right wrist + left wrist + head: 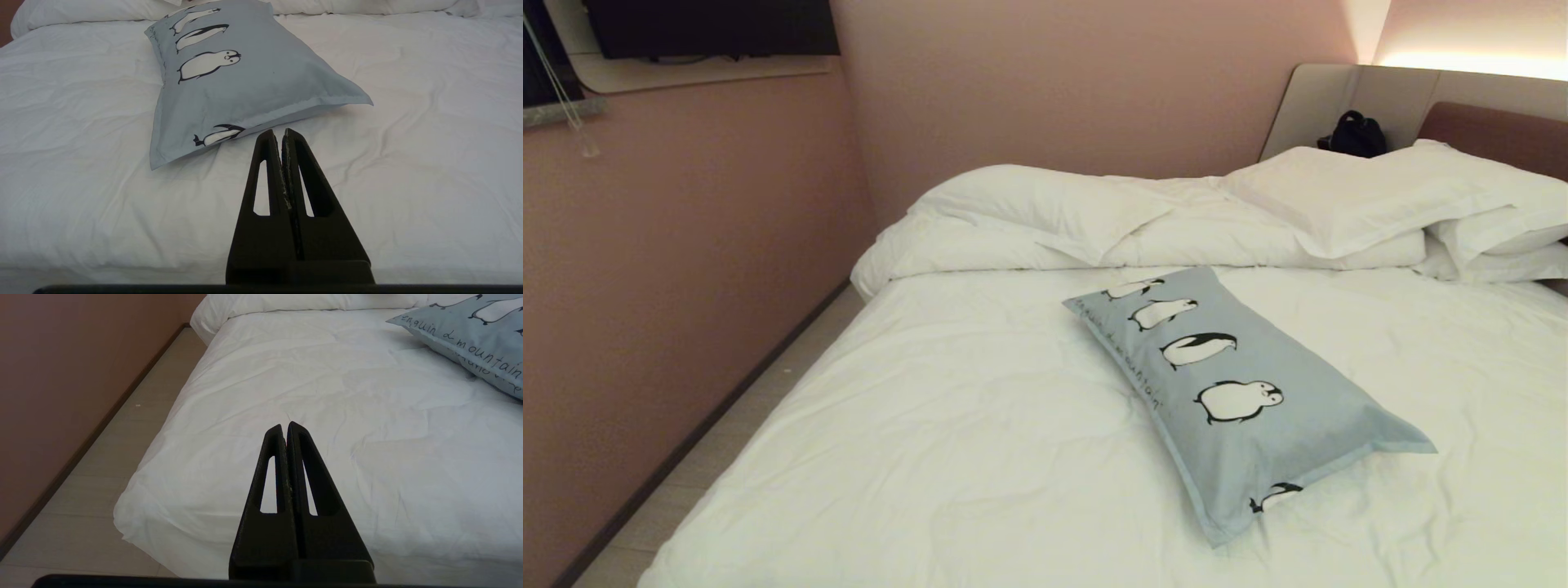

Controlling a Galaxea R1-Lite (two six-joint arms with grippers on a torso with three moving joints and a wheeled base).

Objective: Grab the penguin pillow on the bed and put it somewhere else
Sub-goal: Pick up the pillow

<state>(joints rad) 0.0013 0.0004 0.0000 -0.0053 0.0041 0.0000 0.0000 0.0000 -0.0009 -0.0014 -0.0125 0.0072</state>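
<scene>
step: nothing is picked up yet; as i judge it, the reach toward the penguin pillow [1241,392] is the job in hand.
pillow: it lies flat on the bed [980,441], set on a slant in the middle of the white sheet, its far corner close to the rumpled duvet [1045,212], its near corner toward me.
right hand [283,131]: closed, empty, hanging just short of the pillow's near flanged edge, not touching it.
left hand [284,425]: closed, empty, over bare sheet toward the bed's left side, the pillow well off to its right.
how to do it well: i'd open my right hand first, come in low along the sheet, and pinch the flat flange or the near corner rather than the plump middle, which would likely squash and slip.
edges: the bed's left edge drops to a strip of floor [735,433] along the pink wall [670,269]; the white pillows [1380,196] crowd the headboard end.
open room: wide bare sheet left of the pillow, and some to its right, looks a fair place to set it.
</scene>
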